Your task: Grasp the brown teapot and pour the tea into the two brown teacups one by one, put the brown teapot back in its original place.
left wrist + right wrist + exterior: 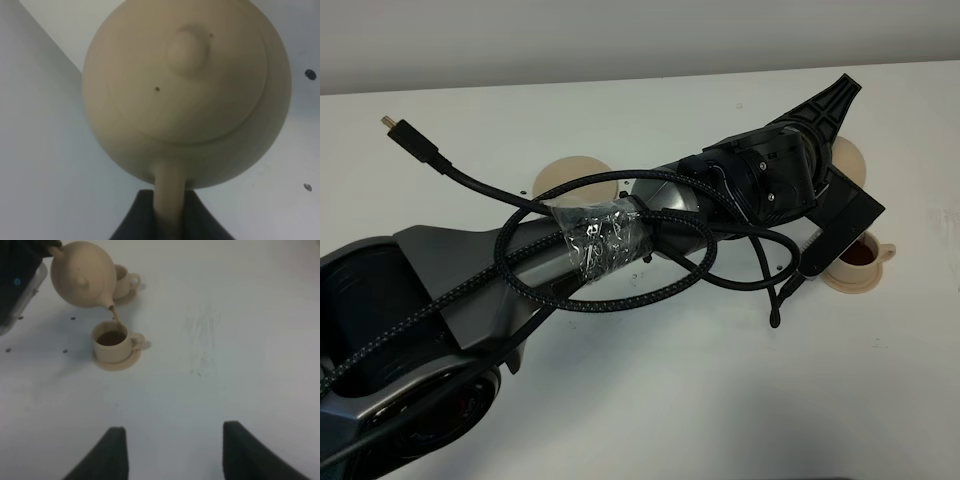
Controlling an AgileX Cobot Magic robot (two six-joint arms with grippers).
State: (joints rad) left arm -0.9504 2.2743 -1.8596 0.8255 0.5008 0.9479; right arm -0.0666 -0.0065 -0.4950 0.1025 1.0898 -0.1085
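Note:
My left gripper is shut on the loop handle of the brown teapot. In the right wrist view the teapot hangs tilted, its spout over the nearer of the two brown teacups, and a thin stream of tea runs into it. That cup holds dark tea and stands on its saucer. The other teacup stands just behind the teapot. In the high view my left arm hides the teapot. The original place, a wide tan saucer, lies bare at the back left. My right gripper is open and holds nothing.
Black braided cables loop over the left arm, and a loose plug end sticks out to the back left. Small dark specks dot the white table near the cups.

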